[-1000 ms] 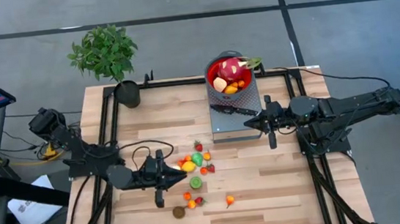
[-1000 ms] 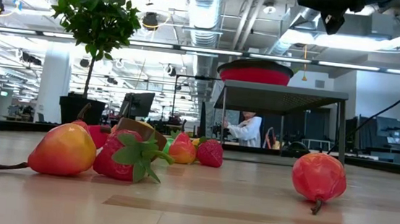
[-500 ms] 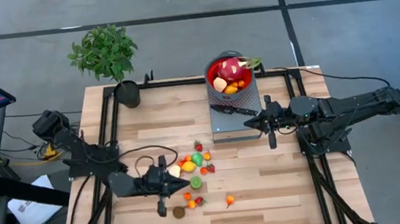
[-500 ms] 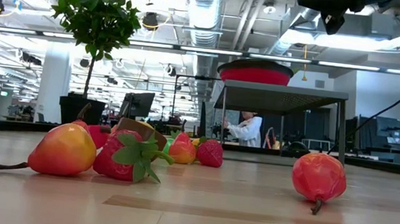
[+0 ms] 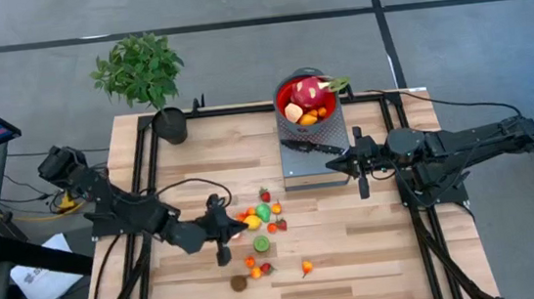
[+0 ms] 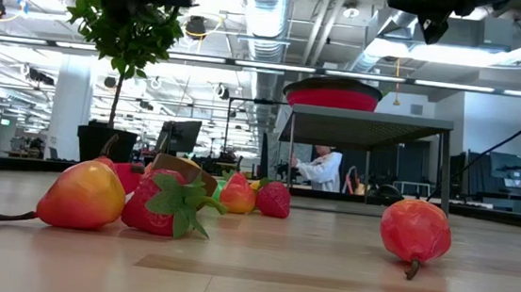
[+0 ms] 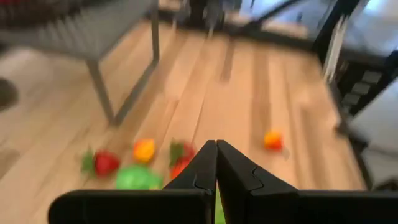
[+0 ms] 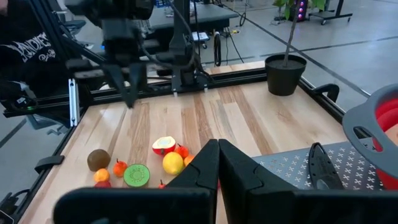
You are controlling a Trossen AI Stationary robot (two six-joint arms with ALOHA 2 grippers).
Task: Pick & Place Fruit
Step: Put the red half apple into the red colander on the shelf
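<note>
Left gripper (image 5: 236, 224): fingers pressed together, holding nothing, raised beside the loose fruit (image 5: 261, 231) scattered mid-table. Right gripper (image 5: 333, 164): likewise pinched, empty, beside the grey stand (image 5: 316, 167). Red bowl (image 5: 307, 99): holds dragon fruit (image 5: 308, 93).

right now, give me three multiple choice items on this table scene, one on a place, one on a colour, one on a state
1. Where does the knife lie?
A. on the grey platform
B. in the plant pot
C. among the loose fruit

2. What colour is the outside of the bowl?
A. blue
B. red
C. white

3. How are the fingers of the left gripper?
A. wide open
B. shut on a banana
C. shut, holding nothing

Key: 1 A, the high view shows it on the platform in front of the bowl. 2 B, its side is red in the low view. 3 C, the left wrist view shows the fingers pressed together with nothing between.
</note>
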